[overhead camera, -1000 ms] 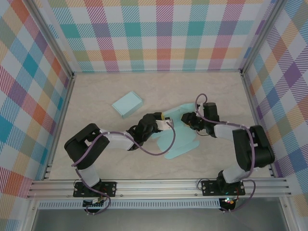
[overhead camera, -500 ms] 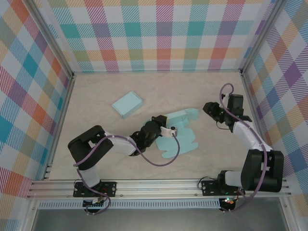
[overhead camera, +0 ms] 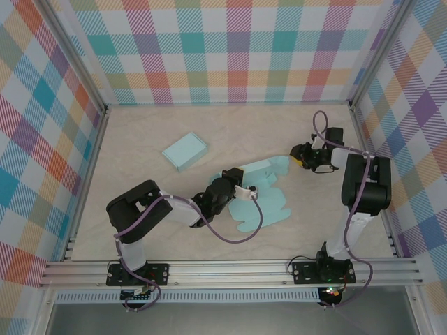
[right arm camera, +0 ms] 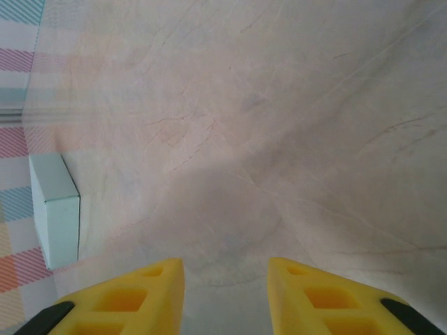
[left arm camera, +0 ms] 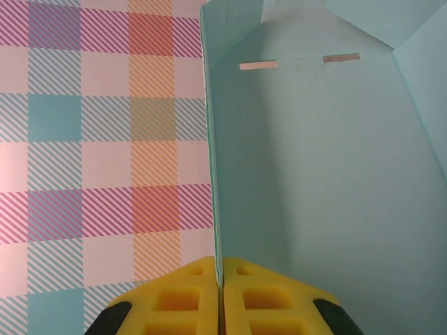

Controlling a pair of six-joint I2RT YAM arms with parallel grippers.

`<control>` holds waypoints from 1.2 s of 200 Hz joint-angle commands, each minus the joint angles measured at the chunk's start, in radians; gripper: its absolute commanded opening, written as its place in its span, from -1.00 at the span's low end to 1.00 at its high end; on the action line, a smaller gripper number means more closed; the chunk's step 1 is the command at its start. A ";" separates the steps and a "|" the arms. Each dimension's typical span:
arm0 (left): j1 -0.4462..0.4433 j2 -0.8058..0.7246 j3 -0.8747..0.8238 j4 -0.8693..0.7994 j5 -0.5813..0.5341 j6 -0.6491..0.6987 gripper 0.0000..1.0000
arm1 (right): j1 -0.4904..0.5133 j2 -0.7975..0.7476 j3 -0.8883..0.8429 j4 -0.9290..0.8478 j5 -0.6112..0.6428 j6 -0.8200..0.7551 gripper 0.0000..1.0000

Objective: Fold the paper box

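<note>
Currently clamps one flap of the paper box with the left pincer, to the right of the closed blue box and nearer to the arm bases than it. Presses both yellow pads tight together on the thin edge of this flap, as seen from the left wrist, with the left pincer clenched on it. Holds the flap upright there, pale blue paper box on one side with two small pinkish marks near the top, plaid wall on the other side. Leaves the rest of the sheet spread mostly flat on the table, apart from the closed blue box. Places the right pincer further right of the closed blue box, just beside the far corner of the sheet. Has the right pincer released, fingers apart, bare table between them. Catches the closed blue box at the left edge of the right wrist view.
</note>
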 commanded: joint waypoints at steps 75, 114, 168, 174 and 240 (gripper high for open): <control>0.023 0.061 0.018 0.034 -0.045 0.070 -0.83 | 0.071 -0.073 -0.087 0.130 -0.163 -0.008 -0.26; 0.027 0.069 0.032 0.045 -0.035 0.089 -0.83 | 0.084 -0.127 -0.141 0.162 -0.175 -0.005 -0.27; 0.037 0.129 0.057 0.103 -0.042 0.136 -0.83 | 0.118 -0.163 -0.195 0.187 -0.171 -0.005 -0.27; 0.036 0.133 0.057 0.107 -0.044 0.137 -0.83 | 0.125 -0.169 -0.202 0.186 -0.165 -0.007 -0.26; 0.038 0.130 0.046 0.116 -0.036 0.141 -0.83 | 0.166 -0.245 -0.288 0.203 -0.071 -0.021 -0.25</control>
